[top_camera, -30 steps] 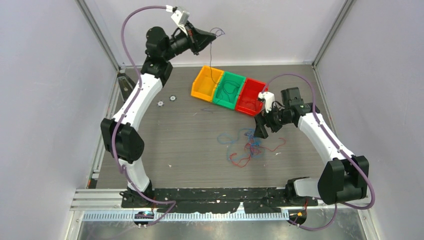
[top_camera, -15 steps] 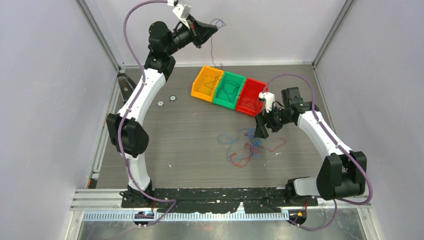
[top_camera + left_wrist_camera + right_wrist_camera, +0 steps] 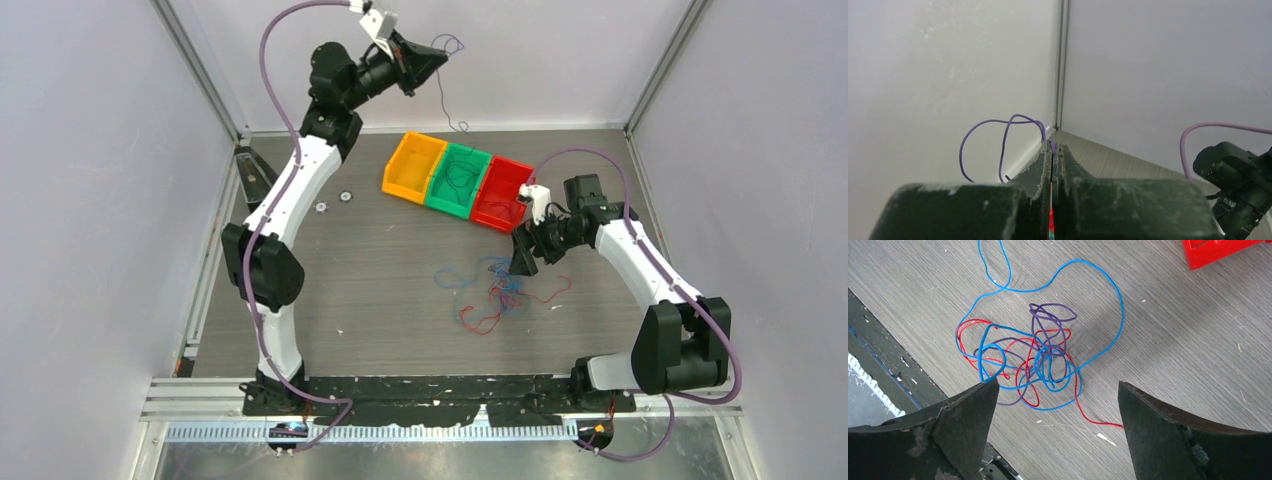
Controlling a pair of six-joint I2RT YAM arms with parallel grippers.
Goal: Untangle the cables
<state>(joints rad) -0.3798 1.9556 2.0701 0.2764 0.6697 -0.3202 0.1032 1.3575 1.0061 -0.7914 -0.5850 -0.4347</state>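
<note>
A tangle of thin red, blue and purple cables [image 3: 497, 292] lies on the table, right of centre. My right gripper [image 3: 520, 262] hovers just above its far right side, open and empty. In the right wrist view the tangle [image 3: 1040, 357] lies ahead of the right gripper [image 3: 1058, 384], between its wide-spread fingers. High at the back, my left gripper [image 3: 436, 60] is shut on one purple cable [image 3: 446, 95], which loops above the tips and dangles free. In the left wrist view the left gripper [image 3: 1053, 146] pinches that purple cable [image 3: 998, 124] at its very tip.
Three bins stand in a row at the back: orange [image 3: 401, 172], green [image 3: 445, 200] with dark strands inside, red [image 3: 496, 213]. A corner of the red bin [image 3: 1218, 250] shows in the right wrist view. Two small rings [image 3: 333, 202] lie at left. Walls enclose the table.
The left arm has moved slightly back and to the right with the purple cable, whose hanging end has moved from over the orange bin to behind the bins. The right arm has barely moved.
</note>
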